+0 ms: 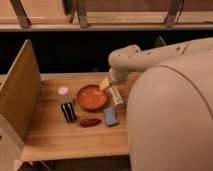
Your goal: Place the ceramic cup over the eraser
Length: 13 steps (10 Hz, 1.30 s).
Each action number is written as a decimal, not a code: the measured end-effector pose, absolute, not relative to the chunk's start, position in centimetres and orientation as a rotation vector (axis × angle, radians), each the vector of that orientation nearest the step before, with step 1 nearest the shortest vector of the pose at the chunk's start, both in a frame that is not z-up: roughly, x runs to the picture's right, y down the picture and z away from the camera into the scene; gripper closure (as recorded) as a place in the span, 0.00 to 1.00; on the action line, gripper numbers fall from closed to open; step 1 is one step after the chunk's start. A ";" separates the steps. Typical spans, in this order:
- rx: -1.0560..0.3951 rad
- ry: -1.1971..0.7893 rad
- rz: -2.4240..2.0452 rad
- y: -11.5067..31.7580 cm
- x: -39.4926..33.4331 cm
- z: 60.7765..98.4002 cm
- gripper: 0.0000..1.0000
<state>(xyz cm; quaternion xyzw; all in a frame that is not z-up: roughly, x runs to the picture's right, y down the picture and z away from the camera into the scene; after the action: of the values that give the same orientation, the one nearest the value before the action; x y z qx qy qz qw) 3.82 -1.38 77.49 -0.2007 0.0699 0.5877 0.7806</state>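
Claw point(111, 81), jaws apart, hangs over the wooden table point(55, 135) by the orange-red bowl point(91, 97).

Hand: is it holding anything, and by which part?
Nothing visibly held. The hand hangs open behind the bowl; cup and eraser sit untouched on the table.

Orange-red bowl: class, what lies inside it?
The orange-red bowl looks empty; only its bare inside shows. The gripper hangs at its far right rim, hiding that edge. The ceramic cup and eraser sit outside it.
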 end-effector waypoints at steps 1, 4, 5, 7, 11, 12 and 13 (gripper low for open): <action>-0.445 0.119 1.221 -2.0 2.0 77.5 0.20; -0.474 0.068 1.180 -2.4 -0.6 77.3 0.20; -0.474 0.068 1.181 -2.4 -0.5 77.3 0.20; -0.471 0.068 1.180 -2.5 -0.5 77.3 0.20; -0.466 0.004 1.004 -5.5 -5.8 79.3 0.20; -0.485 -0.024 0.949 -5.9 -8.7 80.0 0.20; -0.506 -0.052 0.904 -6.0 -11.2 80.4 0.20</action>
<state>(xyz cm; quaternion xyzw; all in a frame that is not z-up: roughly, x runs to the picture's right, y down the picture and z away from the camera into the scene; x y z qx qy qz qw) -11.22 -6.05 80.44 -0.2420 -0.0250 0.4319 0.8685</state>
